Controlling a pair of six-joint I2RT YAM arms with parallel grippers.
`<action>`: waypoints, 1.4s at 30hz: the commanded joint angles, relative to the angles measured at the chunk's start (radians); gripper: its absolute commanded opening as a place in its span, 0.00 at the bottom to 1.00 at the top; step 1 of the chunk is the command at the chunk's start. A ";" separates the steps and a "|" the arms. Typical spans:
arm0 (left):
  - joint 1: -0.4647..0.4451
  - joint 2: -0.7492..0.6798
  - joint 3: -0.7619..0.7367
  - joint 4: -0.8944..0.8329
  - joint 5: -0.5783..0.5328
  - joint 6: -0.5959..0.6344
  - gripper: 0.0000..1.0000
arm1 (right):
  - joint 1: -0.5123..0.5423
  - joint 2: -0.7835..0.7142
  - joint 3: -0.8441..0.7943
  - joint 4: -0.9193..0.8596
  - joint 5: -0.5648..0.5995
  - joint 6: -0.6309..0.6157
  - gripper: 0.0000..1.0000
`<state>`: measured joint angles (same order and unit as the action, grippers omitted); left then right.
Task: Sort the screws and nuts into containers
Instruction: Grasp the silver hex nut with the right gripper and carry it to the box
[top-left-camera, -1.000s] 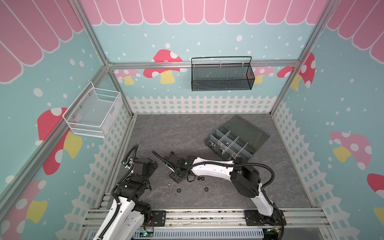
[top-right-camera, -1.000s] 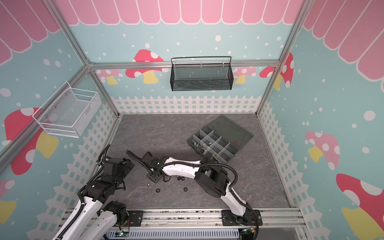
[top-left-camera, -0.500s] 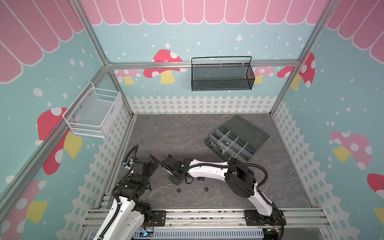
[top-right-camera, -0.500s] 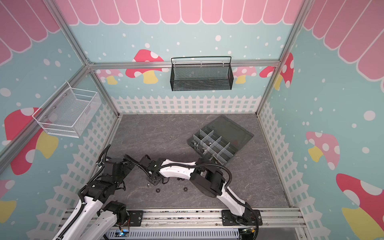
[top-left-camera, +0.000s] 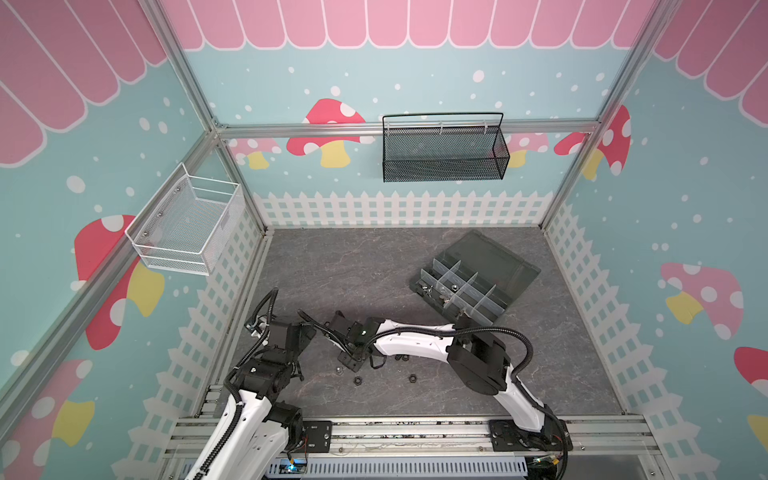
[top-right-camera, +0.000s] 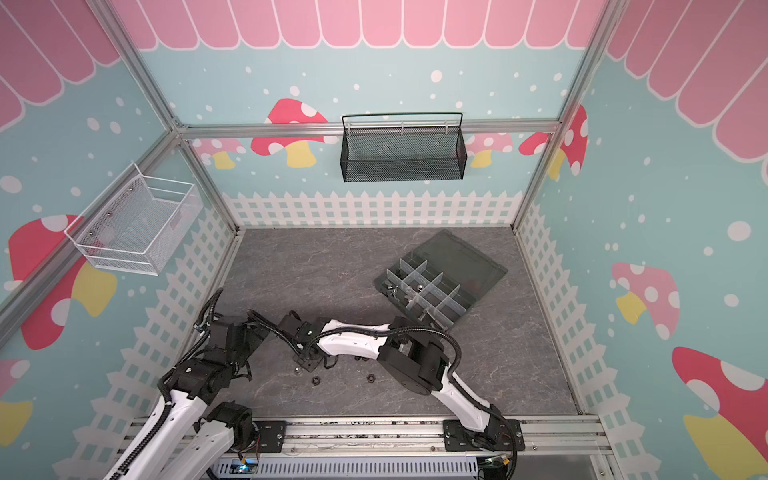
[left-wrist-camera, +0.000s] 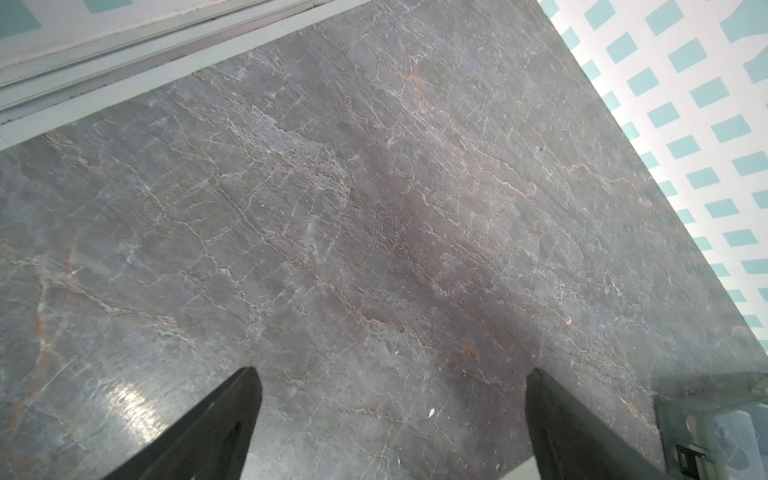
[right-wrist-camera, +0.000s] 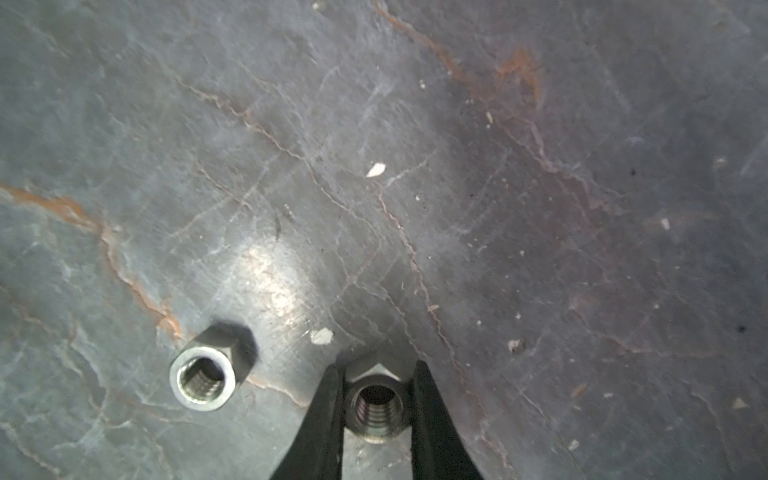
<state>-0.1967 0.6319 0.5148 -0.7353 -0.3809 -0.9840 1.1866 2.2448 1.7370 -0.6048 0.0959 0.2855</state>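
Silver nut sits clamped in our right gripper near the front edge of the table; our left gripper gapes empty. The containers hold few pieces (other nuts lie loose): we judge sorting early.

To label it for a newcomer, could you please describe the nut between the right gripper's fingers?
On the grey table, near its front edge, the right gripper points down. Between its black fingers stands a silver nut, hole upward. Unlike the loose nut beside it, this one is pinched on both sides.
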 joint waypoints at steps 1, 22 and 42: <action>0.009 -0.001 -0.016 -0.007 0.000 -0.012 1.00 | 0.010 -0.004 -0.006 -0.025 0.027 0.006 0.10; 0.011 -0.002 -0.036 -0.004 0.011 0.007 1.00 | -0.111 -0.301 -0.208 0.051 0.195 0.135 0.00; 0.013 0.067 -0.023 0.037 0.056 0.042 1.00 | -0.659 -0.611 -0.490 0.110 0.057 0.242 0.00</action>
<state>-0.1909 0.6952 0.4885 -0.7151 -0.3283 -0.9497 0.5667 1.6604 1.2663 -0.5041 0.1883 0.5041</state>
